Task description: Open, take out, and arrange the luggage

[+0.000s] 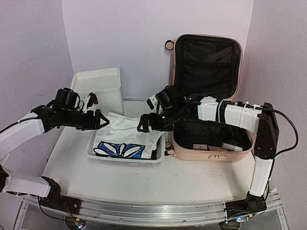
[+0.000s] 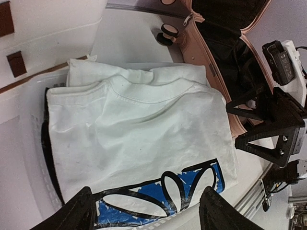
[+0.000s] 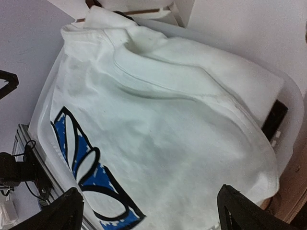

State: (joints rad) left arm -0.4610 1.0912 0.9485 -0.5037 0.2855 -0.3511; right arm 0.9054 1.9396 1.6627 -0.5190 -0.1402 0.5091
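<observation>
The pale pink suitcase stands open at the right, lid up, black lining showing, with small items in its lower half. A folded white T-shirt with a blue and black flower print lies in the white basket. My left gripper is open and empty at the basket's left end, above the shirt. My right gripper is open and empty over the basket's right end, above the shirt. The suitcase edge and a caster wheel show in the left wrist view.
A white plastic drawer unit stands behind the basket at the back left. The walls close in at the back and both sides. A dark item lies under the shirt at the basket's edge. The right arm reaches across the suitcase.
</observation>
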